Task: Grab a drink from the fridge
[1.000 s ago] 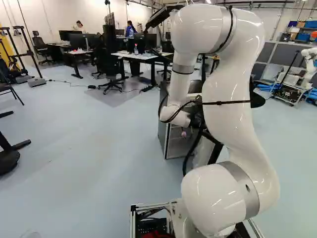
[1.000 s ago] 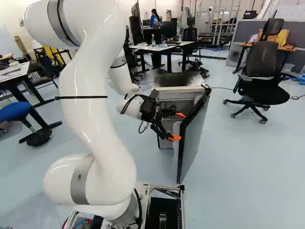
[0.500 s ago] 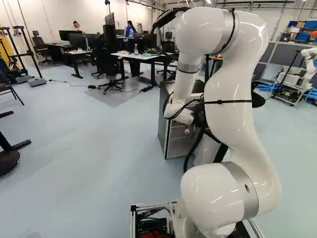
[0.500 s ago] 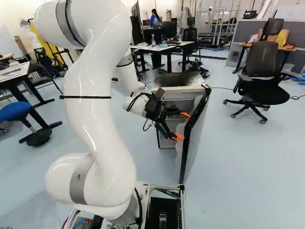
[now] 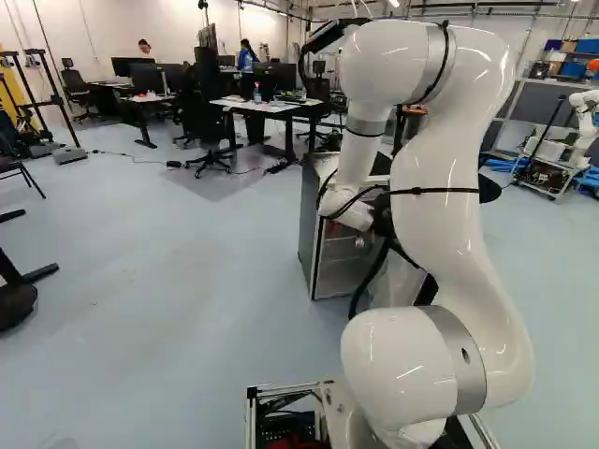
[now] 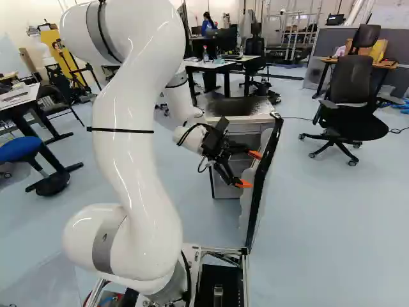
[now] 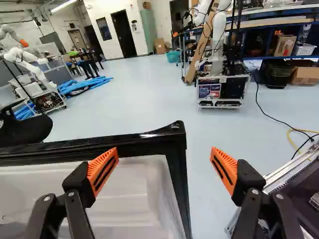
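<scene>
Standing open near claw (image 6: 250,169), fridge door (image 6: 258,192)

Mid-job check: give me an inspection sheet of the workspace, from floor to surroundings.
Surface: pale blue floor, fridge standing on it.
Fridge door: open, inner side toward the gripper.
Drink: cannot tell; one small pale thing at the fridge front, unidentifiable.
Clutter: blue tubes on the floor, well off.
Gripper: open, nothing held, beside the door's edge.
Cables: black cable on the floor; black hose hanging by the arm.
Surroundings: office chair, desk with bottle, another robot.
</scene>
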`<state>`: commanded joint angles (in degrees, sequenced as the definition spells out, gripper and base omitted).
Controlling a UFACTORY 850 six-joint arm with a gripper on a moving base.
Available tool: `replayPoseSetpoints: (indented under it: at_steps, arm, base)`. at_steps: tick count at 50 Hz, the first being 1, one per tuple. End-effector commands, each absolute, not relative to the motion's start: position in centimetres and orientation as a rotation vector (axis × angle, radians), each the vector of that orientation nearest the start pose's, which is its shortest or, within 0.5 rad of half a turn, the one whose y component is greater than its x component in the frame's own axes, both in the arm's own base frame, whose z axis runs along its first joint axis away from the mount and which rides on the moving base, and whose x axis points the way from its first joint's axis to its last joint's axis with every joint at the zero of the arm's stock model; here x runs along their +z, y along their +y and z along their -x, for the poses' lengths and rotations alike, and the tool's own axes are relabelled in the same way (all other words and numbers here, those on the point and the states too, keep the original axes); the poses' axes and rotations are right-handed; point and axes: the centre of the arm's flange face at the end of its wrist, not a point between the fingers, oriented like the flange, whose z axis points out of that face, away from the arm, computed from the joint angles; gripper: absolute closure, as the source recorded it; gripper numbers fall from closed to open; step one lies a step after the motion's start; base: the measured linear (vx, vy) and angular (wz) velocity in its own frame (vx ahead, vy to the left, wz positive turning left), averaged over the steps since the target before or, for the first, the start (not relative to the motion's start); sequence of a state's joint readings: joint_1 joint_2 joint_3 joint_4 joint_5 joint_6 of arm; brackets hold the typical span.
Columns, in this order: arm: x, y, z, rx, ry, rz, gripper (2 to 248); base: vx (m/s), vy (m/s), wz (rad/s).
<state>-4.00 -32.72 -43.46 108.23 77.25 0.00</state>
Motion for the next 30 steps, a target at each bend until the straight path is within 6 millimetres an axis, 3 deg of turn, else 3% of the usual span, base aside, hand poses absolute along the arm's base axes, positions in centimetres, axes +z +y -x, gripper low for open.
replayPoseSetpoints:
  at_steps: [30]
  arm:
    - [27.7,-14.6,-42.0,0.912,-1.795,-0.887,3]
  base:
    - [0.0,0.0,0.0]
